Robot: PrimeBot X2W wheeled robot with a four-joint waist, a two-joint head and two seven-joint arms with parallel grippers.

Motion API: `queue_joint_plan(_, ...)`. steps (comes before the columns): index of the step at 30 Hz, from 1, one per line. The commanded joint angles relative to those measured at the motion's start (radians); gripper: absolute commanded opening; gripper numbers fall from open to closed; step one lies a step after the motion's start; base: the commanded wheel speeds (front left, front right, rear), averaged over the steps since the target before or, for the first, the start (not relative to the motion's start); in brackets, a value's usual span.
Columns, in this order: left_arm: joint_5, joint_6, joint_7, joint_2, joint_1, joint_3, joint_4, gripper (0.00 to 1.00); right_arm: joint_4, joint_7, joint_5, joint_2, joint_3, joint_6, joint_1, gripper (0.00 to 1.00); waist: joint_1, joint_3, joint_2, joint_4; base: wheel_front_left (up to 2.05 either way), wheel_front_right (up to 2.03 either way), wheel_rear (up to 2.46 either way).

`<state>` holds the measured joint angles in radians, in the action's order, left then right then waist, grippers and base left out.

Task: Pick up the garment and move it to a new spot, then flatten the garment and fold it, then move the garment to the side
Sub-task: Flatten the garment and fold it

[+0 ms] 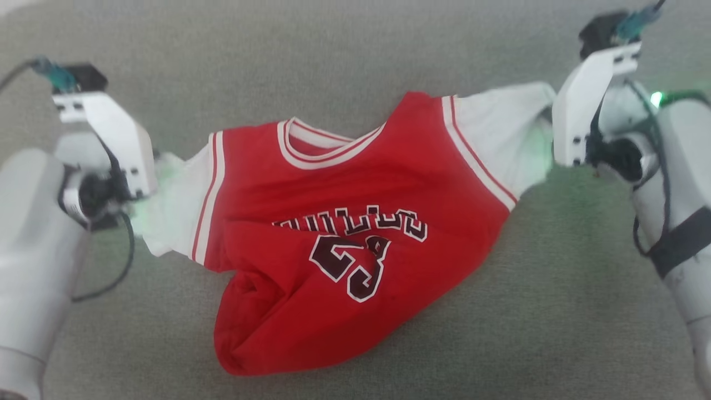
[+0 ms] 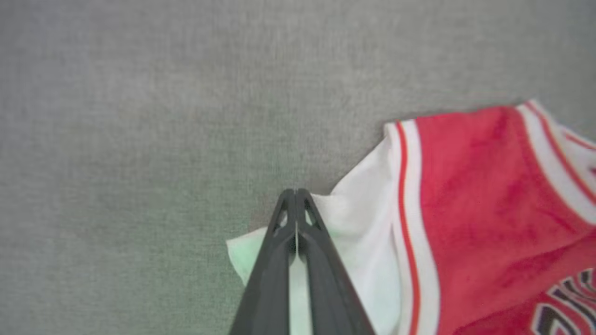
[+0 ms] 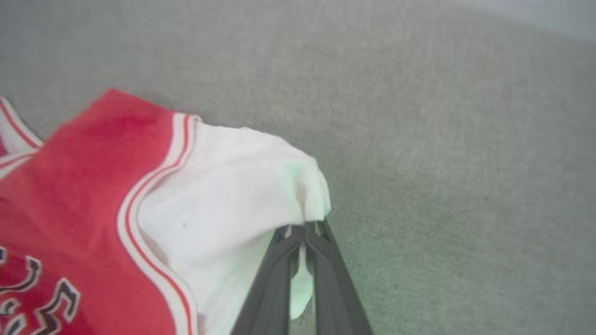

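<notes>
We hold garment (image 1: 355,183) by white sleeves (image 1: 500,128): left gripper (image 2: 296,197) clamped on sleeve at garment's left end, right gripper (image 3: 305,229) clamped on sleeve at right end; grey surface (image 1: 555,333) beneath garment.

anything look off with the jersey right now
Yes: the garment sits askew and rumpled, its lower hem bunched into folds. The left pincer and right pincer each pinch a white sleeve.

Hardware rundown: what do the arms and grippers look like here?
Smooth pale grey left forearm and right forearm. Each wrist carries a white angular bracket, a teal-tipped plug and black cables. The right arm adds a green light and black strap. Left gripper and right gripper: two long dark tapered fingers, cut-outs near the tips.
</notes>
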<state>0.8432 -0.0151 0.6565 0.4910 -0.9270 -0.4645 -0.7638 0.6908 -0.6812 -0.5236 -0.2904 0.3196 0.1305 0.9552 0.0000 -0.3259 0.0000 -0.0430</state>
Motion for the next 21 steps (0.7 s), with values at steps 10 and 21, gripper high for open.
queue_joint_plan(10,-0.049,0.028,-0.048,0.033,-0.152,0.000,0.032,0.00,-0.094,0.137,-0.080,-0.047,0.103,0.000,0.111,0.00,0.0000,0.151,0.0000,0.032,0.00,0.00,0.00)
queue_joint_plan(21,-0.096,0.032,-0.119,0.047,-0.299,-0.001,0.040,0.00,-0.074,0.325,-0.080,-0.057,0.177,0.000,0.261,0.00,0.0000,0.263,0.0000,0.052,0.00,0.00,0.00)
